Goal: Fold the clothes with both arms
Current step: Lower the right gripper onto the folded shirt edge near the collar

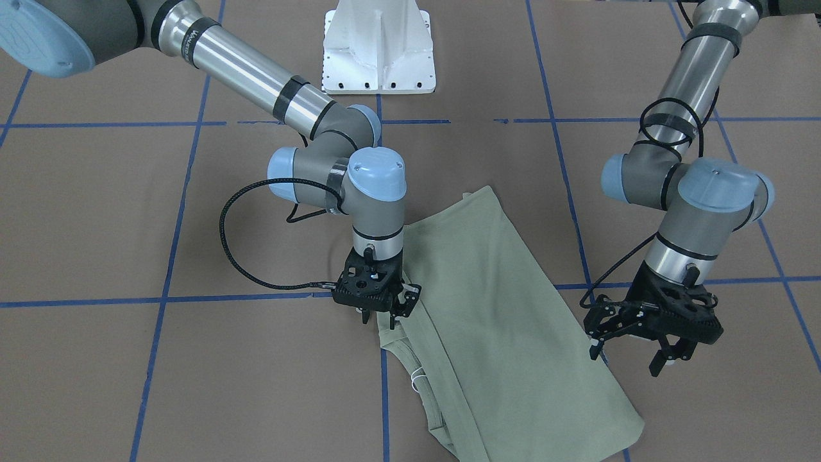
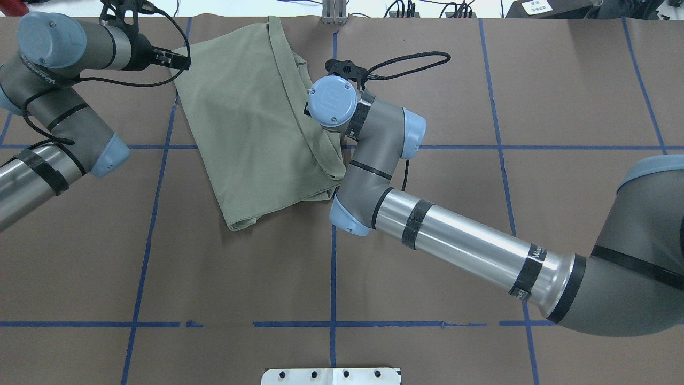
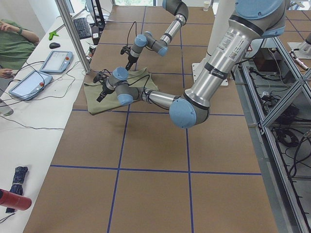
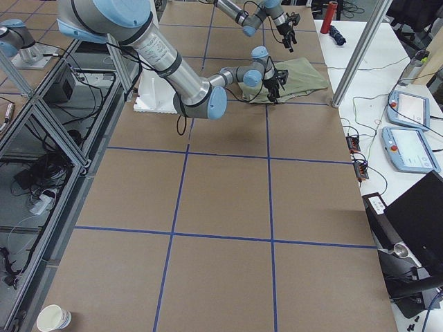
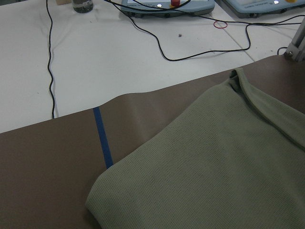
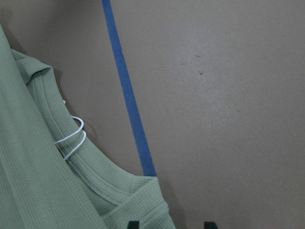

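Observation:
The pale sage-green shirt (image 1: 500, 308) lies folded lengthwise on the brown table, at the far edge in the overhead view (image 2: 251, 123). Its ribbed neck with the white loop (image 6: 71, 138) faces my right gripper. My right gripper (image 1: 383, 314) points down at the shirt's neck-side edge; in the right wrist view its fingertips (image 6: 133, 223) stand apart with the fabric's edge between them. My left gripper (image 1: 632, 356) is open and empty, well above the table beside the shirt's opposite long edge, near its corner in the overhead view (image 2: 176, 58). The left wrist view shows that shirt corner (image 5: 214, 176).
The white pedestal base (image 1: 378, 51) stands at the robot's side of the table. Blue tape lines (image 1: 385, 398) cross the brown surface. Past the table's far edge lies a white bench with cables and control tablets (image 5: 167, 7). A metal post (image 2: 334, 10) stands at that edge.

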